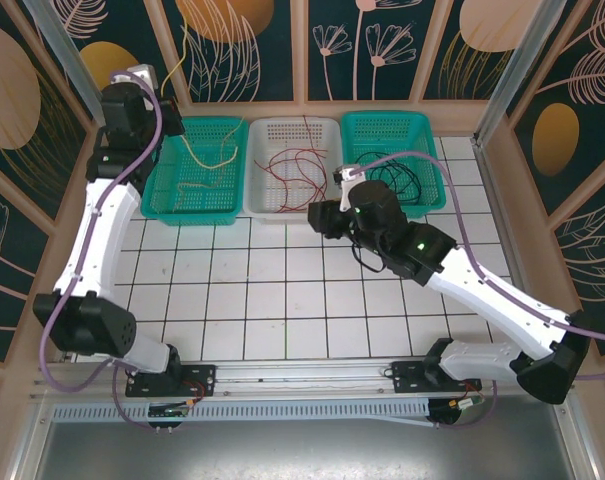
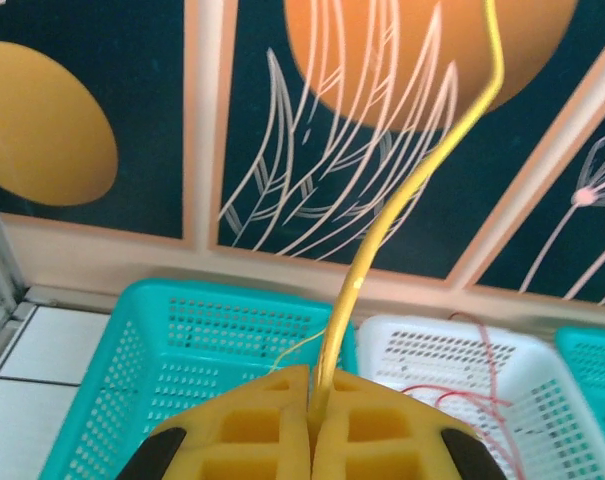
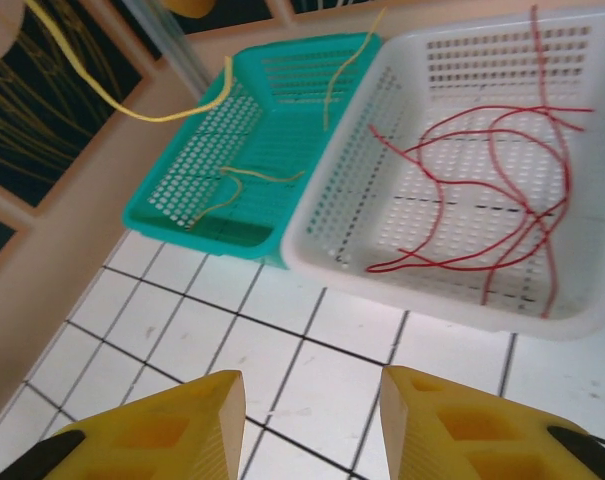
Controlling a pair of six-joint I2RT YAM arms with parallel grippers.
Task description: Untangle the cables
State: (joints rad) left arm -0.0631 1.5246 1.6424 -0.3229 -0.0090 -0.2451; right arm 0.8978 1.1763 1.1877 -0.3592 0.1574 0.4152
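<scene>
Left tool [image 2: 310,405] is clamped together on a yellow cable [image 2: 382,230] near the teal basket [image 2: 172,330]; right tool [image 3: 312,405] is partly open, holding nothing, over the table [image 3: 182,340].

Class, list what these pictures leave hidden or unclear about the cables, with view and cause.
- Left wrist: yellow cable runs off the top edge, its end unseen.
- Top view: black cables partly hidden behind the right arm, strands too thin to trace.
- Right wrist: red cables, one strand leaves the top edge; crossings too fine to order.
</scene>
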